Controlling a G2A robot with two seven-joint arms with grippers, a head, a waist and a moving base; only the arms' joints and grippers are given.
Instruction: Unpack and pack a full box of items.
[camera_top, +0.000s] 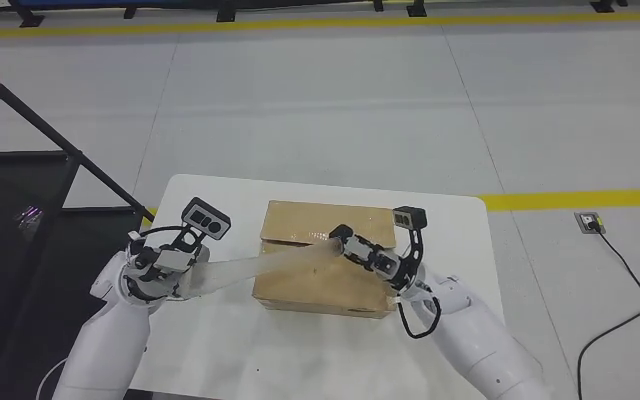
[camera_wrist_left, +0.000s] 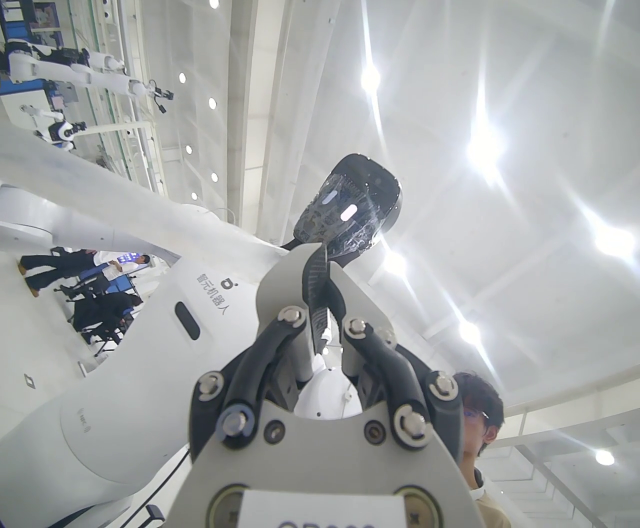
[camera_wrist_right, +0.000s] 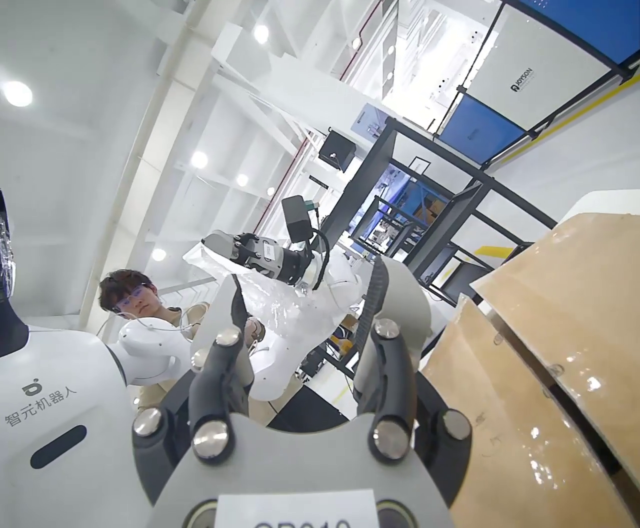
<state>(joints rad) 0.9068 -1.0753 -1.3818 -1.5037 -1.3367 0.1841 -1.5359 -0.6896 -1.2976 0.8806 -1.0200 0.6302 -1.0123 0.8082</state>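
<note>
Between the two grippers a clear film (camera_top: 262, 264) stretches in a band over the table (camera_top: 230, 200). At one end the left gripper (camera_top: 172, 262) sits off the box's side, out over bare table. The left wrist view shows that gripper (camera_wrist_left: 316, 262) pointing up with its fingers pressed together. From the right wrist view the same gripper (camera_wrist_right: 220, 246) has the film (camera_wrist_right: 280, 305) pinched at its tip.

At the other end the right gripper (camera_top: 338, 237) is over the box (camera_top: 310, 290), near the middle of its top, and the film's far end meets the gripper's tip. Its own view shows the right gripper (camera_wrist_right: 307, 280) with fingers spread wide apart. The film runs past one finger (camera_wrist_right: 234, 310); whether it touches that finger I cannot tell. Just beside the other finger lies the box (camera_wrist_right: 550, 325), brown cardboard with its top flaps folded over. The box rests on the table between the two arms, nearer the right gripper than the left.
</note>
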